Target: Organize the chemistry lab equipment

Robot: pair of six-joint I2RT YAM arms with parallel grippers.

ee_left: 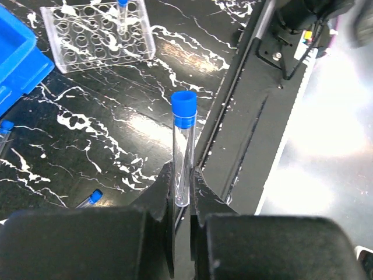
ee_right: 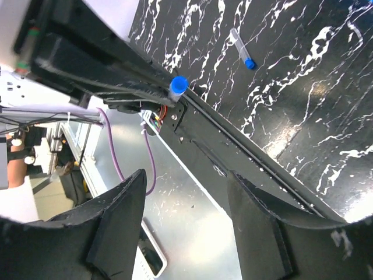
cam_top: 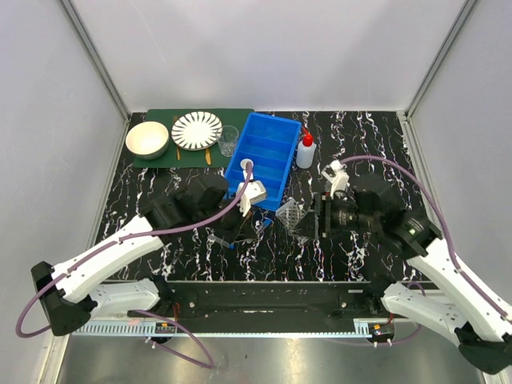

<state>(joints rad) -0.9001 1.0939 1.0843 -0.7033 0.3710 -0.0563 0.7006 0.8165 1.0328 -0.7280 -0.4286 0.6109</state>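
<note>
The blue-capped tube [ee_left: 183, 146] stands upright in the jaws of the left arm [cam_top: 112, 252], which are clenched on its lower end, blue cap uppermost. It is held above the table [cam_top: 360, 144] near the near edge, a little left of the middle, close to the black rail [ee_left: 245, 134] that runs along that edge.

Further in, the clear tube rack [ee_left: 99, 38] sits on the table about midway across. One capped tube [ee_left: 122, 14] stands in a hole of its far row, and the other holes I can see are bare. Two loose tubes lie flat on the marbled top: one [ee_left: 90, 198] just by the left arm's jaws, another [ee_left: 4, 131] beside the blue bin [cam_top: 264, 156].

The jaws of the right arm [cam_top: 448, 264] are spread apart with nothing between them. They hang just right of the rack, turned towards the near edge.

The white squeeze bottle [cam_top: 305, 150] with its red nozzle stands upright just beside the bin's right wall, towards the far edge. The small beaker [cam_top: 228, 140] stands at the bin's left, at the edge of a green mat [cam_top: 160, 118] in the far left corner. On the mat are a striped plate [cam_top: 197, 130] and a cream bowl [cam_top: 147, 139].
</note>
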